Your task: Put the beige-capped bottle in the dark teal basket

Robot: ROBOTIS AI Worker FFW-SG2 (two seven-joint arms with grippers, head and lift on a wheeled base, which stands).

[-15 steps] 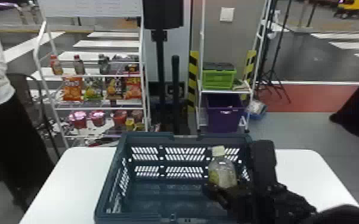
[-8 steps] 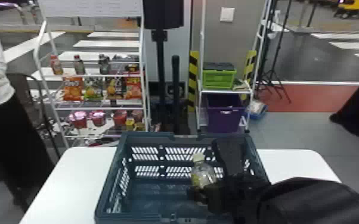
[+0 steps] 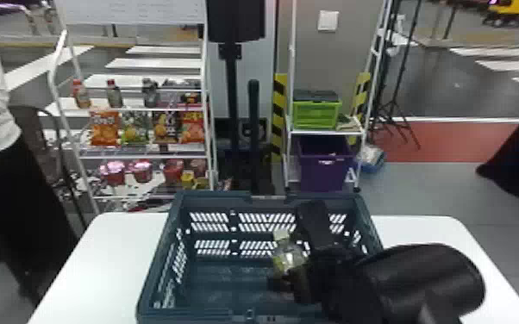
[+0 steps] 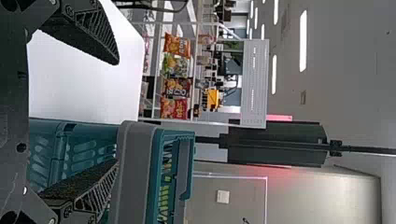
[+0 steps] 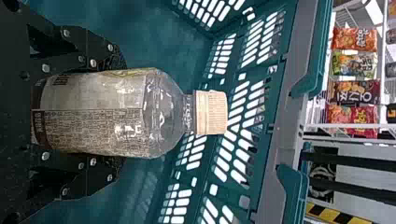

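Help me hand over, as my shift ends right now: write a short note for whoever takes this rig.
Right tool: shut on the clear plastic bottle with the beige cap, cap up, leaning slightly.
Left tool: open, holding nothing, close to the basket.
Where things are: the dark teal plastic basket stands on the white table; the bottle is inside its walls. Whether it touches the basket's floor, I can't tell.
Done: bottle grasped and brought within the basket.
Left: set it down if needed, release it, then lift the right tool clear.

1 white table (image 3: 99,267) with rounded corners, 1 dark teal basket (image 3: 215,198) upright on it, slotted walls, open top
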